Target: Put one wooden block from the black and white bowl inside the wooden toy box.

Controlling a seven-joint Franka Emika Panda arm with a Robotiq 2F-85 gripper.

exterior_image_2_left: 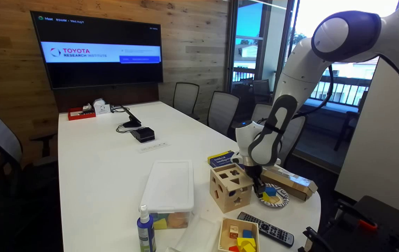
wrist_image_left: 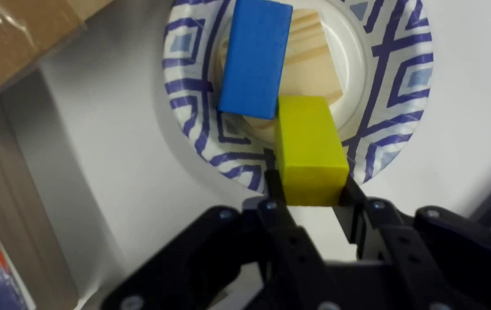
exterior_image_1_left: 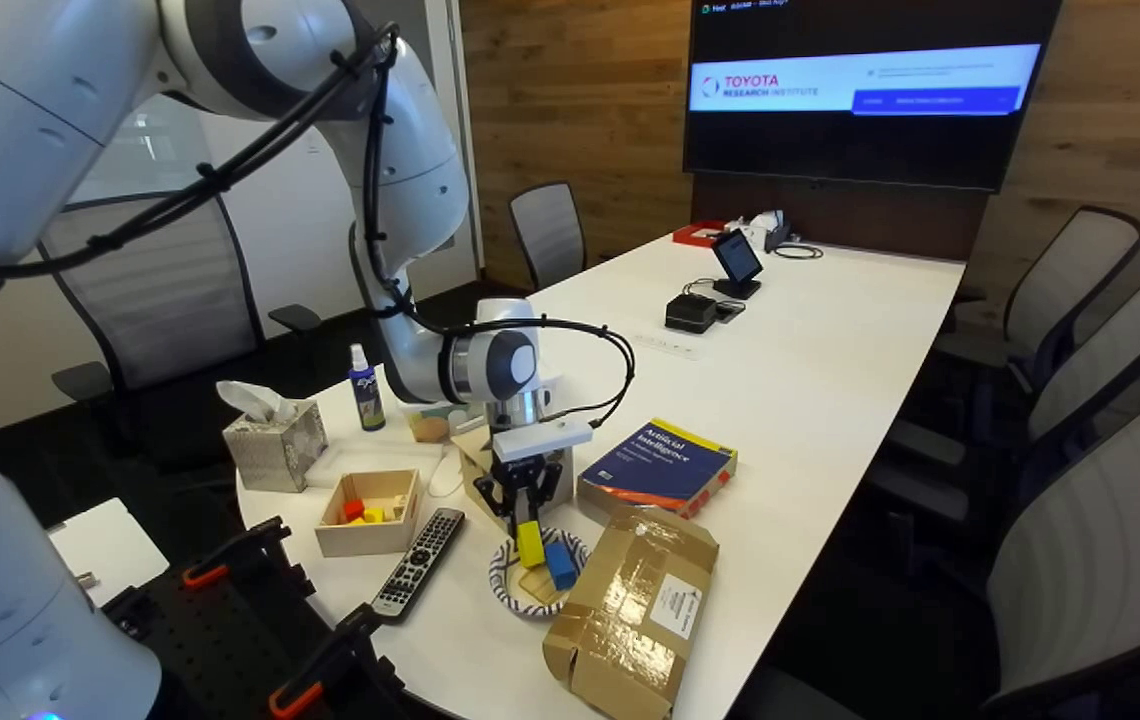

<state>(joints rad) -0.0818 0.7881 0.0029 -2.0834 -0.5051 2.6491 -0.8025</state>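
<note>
The black and white bowl has a patterned rim and stands on the table in all views. My gripper is shut on a yellow block, one finger on each side. The block's far end points down into the bowl; whether it touches the bottom I cannot tell. A blue block and a flat plain wooden piece lie in the bowl. The wooden toy box stands beside the bowl, with cut-out holes in its top and sides. In an exterior view the box is partly hidden behind my gripper.
A brown paper packet lies close against the bowl. A thick book lies behind it. A remote and a wooden tray with blocks are on the bowl's other side. A lidded plastic bin and a spray bottle stand farther along.
</note>
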